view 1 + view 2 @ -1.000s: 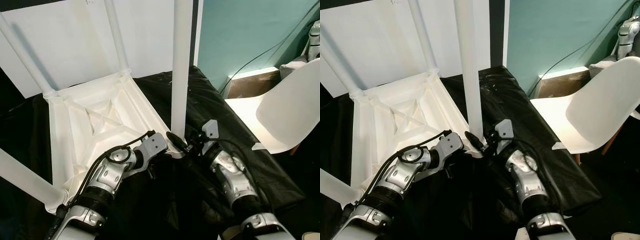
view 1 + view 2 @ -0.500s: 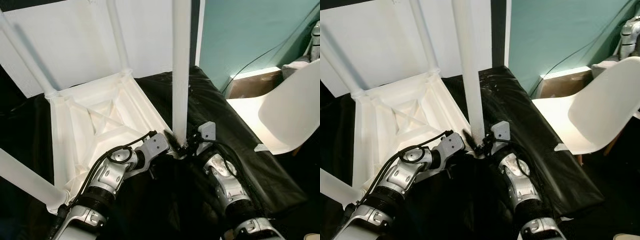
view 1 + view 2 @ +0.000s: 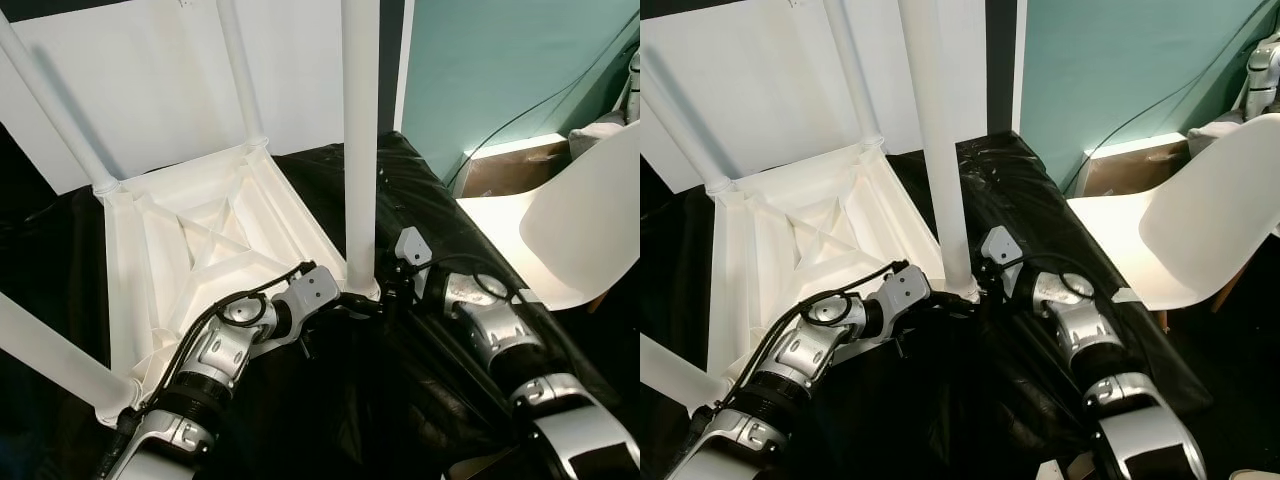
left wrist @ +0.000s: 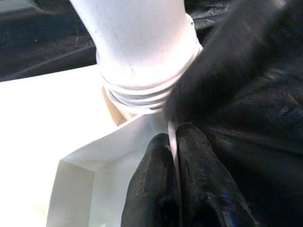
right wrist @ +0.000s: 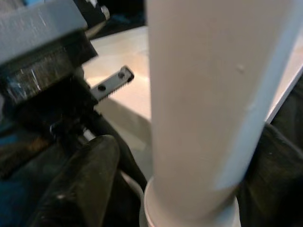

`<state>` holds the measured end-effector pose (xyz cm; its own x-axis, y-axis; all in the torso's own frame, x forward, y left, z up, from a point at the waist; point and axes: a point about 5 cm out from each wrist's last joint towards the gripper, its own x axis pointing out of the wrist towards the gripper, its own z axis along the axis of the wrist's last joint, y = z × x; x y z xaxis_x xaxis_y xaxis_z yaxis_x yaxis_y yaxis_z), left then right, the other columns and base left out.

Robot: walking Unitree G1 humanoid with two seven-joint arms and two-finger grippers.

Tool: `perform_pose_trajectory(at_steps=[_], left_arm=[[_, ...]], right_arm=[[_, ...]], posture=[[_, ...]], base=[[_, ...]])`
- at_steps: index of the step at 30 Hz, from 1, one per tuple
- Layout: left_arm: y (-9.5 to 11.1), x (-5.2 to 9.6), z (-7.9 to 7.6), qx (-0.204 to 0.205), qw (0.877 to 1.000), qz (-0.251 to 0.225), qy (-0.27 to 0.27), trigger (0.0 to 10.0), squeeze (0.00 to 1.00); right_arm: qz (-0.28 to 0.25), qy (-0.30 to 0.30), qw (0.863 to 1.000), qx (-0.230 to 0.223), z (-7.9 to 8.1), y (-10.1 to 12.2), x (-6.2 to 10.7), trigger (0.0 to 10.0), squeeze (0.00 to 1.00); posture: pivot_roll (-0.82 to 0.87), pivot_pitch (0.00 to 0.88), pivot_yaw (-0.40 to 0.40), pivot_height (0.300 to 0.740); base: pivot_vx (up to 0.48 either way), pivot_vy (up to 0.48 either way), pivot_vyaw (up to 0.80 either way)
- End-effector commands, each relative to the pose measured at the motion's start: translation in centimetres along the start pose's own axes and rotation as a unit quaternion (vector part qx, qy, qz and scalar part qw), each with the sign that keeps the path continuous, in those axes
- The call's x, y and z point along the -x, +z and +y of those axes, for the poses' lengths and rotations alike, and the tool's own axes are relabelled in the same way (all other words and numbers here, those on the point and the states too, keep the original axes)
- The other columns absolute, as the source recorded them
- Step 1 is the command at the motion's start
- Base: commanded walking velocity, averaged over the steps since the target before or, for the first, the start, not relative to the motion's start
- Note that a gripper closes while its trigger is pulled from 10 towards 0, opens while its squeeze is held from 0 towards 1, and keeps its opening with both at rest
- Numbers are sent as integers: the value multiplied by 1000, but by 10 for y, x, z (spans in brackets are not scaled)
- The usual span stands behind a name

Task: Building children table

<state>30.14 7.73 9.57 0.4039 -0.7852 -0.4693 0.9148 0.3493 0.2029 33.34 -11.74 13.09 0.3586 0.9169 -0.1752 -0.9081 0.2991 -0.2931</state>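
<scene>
The white children's table (image 3: 190,250) lies upside down on a black sheet, with its legs pointing up. The nearest leg (image 3: 360,150) stands upright in the table's corner nearest me, and its threaded base (image 4: 142,90) sits in the socket. My left gripper (image 3: 350,300) is shut on the thin rim of the table frame right beside that socket. Its fingers (image 4: 151,189) pinch the white edge. My right gripper (image 3: 385,295) reaches in from the right and closes around the foot of the leg (image 5: 208,94), with one black finger (image 5: 80,175) on either side.
Two other legs (image 3: 240,70) (image 3: 50,100) rise at the far corners, and one (image 3: 50,365) at the near left. A white chair (image 3: 580,220) stands close on the right. A white board and a teal wall with a cable stand behind, with a brown box (image 3: 515,165) by the wall.
My right forearm has swung out to the right and its wrist has turned around the foot of the leg. The left gripper has stayed on the table rim.
</scene>
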Motion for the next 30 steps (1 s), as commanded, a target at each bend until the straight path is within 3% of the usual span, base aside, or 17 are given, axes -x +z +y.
perform_pose_trajectory(at_steps=[1, 2, 3, 11, 12, 14, 15, 16, 18, 19, 21, 22, 23, 28, 29, 30], left_arm=[[-44, -9, -33, 81, 995, 48, -42, 10000, 0], [-44, -9, -33, 81, 995, 48, -42, 10000, 0], [-44, -8, -33, 81, 995, 48, -41, 10000, 0], [-44, -8, -31, 81, 995, 49, -39, 10000, 0], [-44, -8, -30, 80, 995, 49, -38, 10000, 0], [-43, -9, -30, 80, 995, 48, -38, 10000, 0], [-43, -9, -29, 79, 995, 48, -36, 10000, 0], [-43, -9, -29, 79, 995, 48, -36, 10000, 0], [-43, -8, -29, 79, 995, 48, -35, 10000, 0], [-43, -8, -29, 79, 995, 48, -35, 10000, 0], [-43, -8, -29, 80, 995, 48, -35, 10000, 0], [-43, -8, -29, 80, 995, 48, -35, 10000, 0], [-44, -8, -30, 79, 995, 50, -38, 10000, 0], [-44, -9, -31, 77, 995, 51, -44, 10000, 0], [-44, -9, -31, 77, 995, 50, -43, 10000, 0], [-43, -9, -31, 77, 995, 50, -43, 10000, 0]], right_arm=[[16, 50, 999, -8, 5, -4, -1, 2000, 0], [16, 50, 999, -8, 5, -4, -1, 2000, 0], [13, 57, 998, -6, 3, -3, 0, 0, 0], [-5, 69, 997, -24, -1, 1, 0, 0, 0], [-41, 38, 997, -48, 8, 1, -7, 0, 0], [-59, 12, 997, -48, 11, 2, -11, 0, 0], [-112, -110, 986, -50, 15, 8, -19, 0, 0], [-112, -110, 986, -50, 15, 8, -19, 0, 0], [-149, -224, 960, -73, 16, 12, -21, 0, 0], [-149, -224, 960, -73, 16, 12, -21, 0, 0], [-168, -294, 937, -81, 17, 14, -21, 0, 0], [-168, -294, 937, -81, 17, 14, -21, 0, 0], [-178, -333, 923, -79, 14, 16, -21, 0, 0], [-181, -371, 907, -83, 8, 19, -21, 0, 0], [-179, -360, 912, -84, 12, 19, -24, 1725, 0], [-179, -352, 915, -84, 15, 19, -26, 1725, 0]], posture=[[38, 0, 2, 740], [38, 0, 2, 740], [45, 0, 0, 740], [42, 0, 2, 740], [42, 0, 2, 740], [42, 0, -1, 740], [42, 0, -3, 740], [42, 0, -3, 740], [45, 0, -6, 740], [45, 0, -6, 740], [42, 0, 1, 740], [42, 0, 1, 740], [34, 0, 10, 740], [32, 0, 13, 740], [31, 0, 13, 740], [31, 0, 13, 740]], base=[[0, 0, 0], [0, 0, 0], [0, 0, 0], [0, 0, 0], [0, 0, 0], [0, 0, 0], [0, 0, 0], [0, 0, 0], [0, 0, 0], [0, 0, 0], [0, 0, 0], [0, 0, 0], [0, 0, 0], [0, 0, 0], [0, 0, 0], [0, 0, 0]])
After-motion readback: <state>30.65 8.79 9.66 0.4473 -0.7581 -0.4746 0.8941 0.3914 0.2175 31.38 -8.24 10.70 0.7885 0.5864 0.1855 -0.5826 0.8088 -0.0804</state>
